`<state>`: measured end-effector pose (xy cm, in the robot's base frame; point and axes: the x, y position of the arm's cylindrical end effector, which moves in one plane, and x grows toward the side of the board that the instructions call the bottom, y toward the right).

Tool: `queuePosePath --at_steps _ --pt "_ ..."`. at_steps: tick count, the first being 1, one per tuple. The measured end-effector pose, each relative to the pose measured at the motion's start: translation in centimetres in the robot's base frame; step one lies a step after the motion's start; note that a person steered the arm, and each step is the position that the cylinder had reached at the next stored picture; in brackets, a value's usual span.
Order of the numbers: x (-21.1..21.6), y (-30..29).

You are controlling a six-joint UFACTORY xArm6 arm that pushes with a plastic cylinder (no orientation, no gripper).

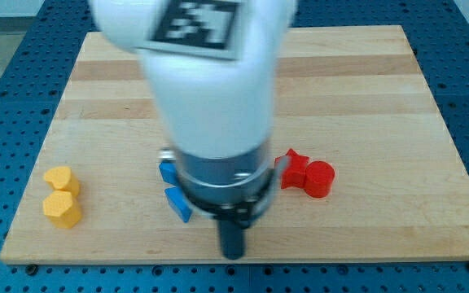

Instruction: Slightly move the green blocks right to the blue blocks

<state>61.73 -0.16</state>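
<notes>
Hiding behind arm [218,106], perhaps green blocks; blue blocks [174,189] half-covered.

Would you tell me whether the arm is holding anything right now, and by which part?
Nothing is held: I only push. My tip stands free near the board's bottom edge, right of the blue blocks.

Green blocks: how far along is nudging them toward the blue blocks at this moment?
Done: cannot be judged; no green block shows, and the arm may be covering them. In hand: my tip sits near the board's bottom edge, just right of the two blue blocks. Left: confirming the green blocks' position. The red blocks and yellow blocks lie apart.
</notes>
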Motion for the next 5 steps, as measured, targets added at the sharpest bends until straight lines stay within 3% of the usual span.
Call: queuePosePath --at_steps 3,5 --pt "-1.6 1.7" --pt "-11.2 1.7"
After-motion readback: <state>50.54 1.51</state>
